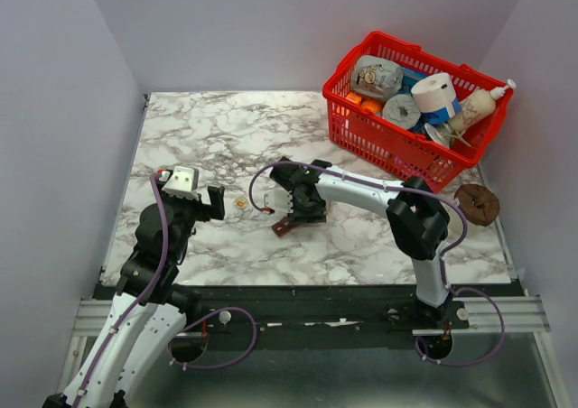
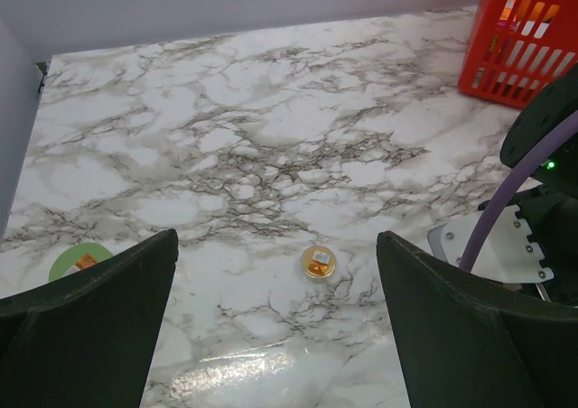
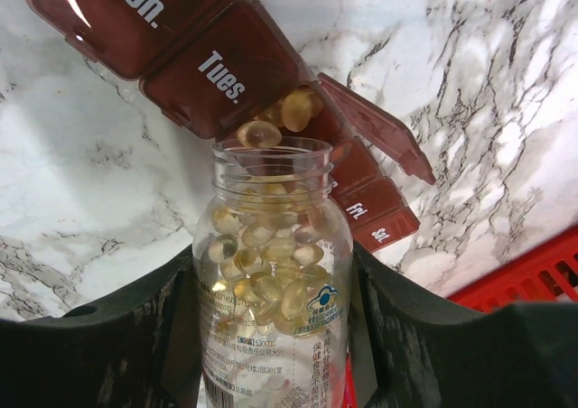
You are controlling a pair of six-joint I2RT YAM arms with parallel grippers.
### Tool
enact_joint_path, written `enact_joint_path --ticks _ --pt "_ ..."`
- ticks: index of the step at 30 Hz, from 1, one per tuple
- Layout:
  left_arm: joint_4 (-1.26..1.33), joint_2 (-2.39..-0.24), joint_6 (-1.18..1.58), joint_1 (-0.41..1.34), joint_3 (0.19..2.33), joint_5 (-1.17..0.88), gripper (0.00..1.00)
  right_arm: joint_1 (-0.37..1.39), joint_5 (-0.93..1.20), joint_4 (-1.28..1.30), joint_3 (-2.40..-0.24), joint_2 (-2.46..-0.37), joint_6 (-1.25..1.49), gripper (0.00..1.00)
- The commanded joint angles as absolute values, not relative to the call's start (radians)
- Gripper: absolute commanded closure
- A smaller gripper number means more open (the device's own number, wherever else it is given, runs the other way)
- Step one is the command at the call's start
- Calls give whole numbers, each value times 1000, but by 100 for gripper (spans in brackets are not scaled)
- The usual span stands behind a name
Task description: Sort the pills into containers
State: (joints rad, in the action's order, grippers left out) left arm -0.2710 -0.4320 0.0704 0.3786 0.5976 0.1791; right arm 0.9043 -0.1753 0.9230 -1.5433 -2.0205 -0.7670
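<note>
My right gripper (image 3: 271, 255) is shut on a clear bottle (image 3: 275, 336) full of pale yellow pills (image 3: 271, 286), its open mouth tipped over the containers (image 3: 203, 60). These form a dark red-brown strip with day labels. One compartment stands with its lid (image 3: 375, 124) up; a pill (image 3: 298, 108) lies in it and another (image 3: 260, 134) sits at the bottle's lip. From above, that gripper (image 1: 302, 205) hides most of the strip (image 1: 285, 227). My left gripper (image 2: 277, 241) hangs open above the marble, a small round clear disc (image 2: 318, 262) with an orange bit lying just beyond its fingers.
A green round cap (image 2: 79, 262) lies by my left finger. A red mesh basket (image 1: 361, 133) full of bottles and rolls stands at the back right. A brown round thing (image 1: 476, 203) sits by the right edge. Grey walls close in the table.
</note>
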Motion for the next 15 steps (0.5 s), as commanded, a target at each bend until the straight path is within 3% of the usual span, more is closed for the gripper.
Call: enact_joint_path --ticks 1,15 --pt "-256 -433 58 371 588 176 1 905 -150 894 -1531 -1974 -752 91" --pt "-256 -431 57 371 588 176 1 896 -143 880 -1500 -1971 -741 91"
